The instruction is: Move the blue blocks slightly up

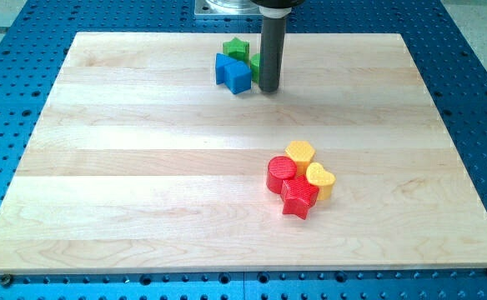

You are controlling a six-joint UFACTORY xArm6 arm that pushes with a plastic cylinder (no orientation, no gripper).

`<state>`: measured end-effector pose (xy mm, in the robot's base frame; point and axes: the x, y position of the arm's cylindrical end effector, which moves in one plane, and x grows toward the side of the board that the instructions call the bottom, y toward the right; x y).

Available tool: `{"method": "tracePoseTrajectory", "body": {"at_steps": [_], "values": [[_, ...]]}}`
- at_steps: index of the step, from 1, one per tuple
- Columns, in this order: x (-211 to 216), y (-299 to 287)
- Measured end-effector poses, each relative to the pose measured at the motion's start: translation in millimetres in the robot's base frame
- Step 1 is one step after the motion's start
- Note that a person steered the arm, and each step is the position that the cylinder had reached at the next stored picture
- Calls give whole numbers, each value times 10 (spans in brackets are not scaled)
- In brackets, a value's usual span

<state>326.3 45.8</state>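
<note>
Tool is a plain dark rod, no jaws to open or close, holding nothing; my tip (pixel 268 88) rests on the table (pixel 143 167) near the view's top edge; whether it touches a block I cannot tell, though it looks just clear. Immediately to the view's left of the tip: two blue blocks (pixel 233 72), pressed together, shapes unclear, one roughly cube-like. Above-left of the tip, a green star block (pixel 237 47); a second green block (pixel 255 62) half hidden just behind the rod. Well apart, toward the view's bottom and slightly right: red round block (pixel 280 172), red star block (pixel 298 198), two yellow blocks (pixel 310 167) clustered.

Judgement: to do this well, bring the tip round below the blues, centre on the pair, push up briefly; greens sit directly above, so a short stroke only.
</note>
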Motion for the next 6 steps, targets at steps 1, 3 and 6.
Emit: {"method": "tracePoseTrajectory", "body": {"at_steps": [1,3,6], "values": [[-110,0],[533,-198],[48,-463]]}}
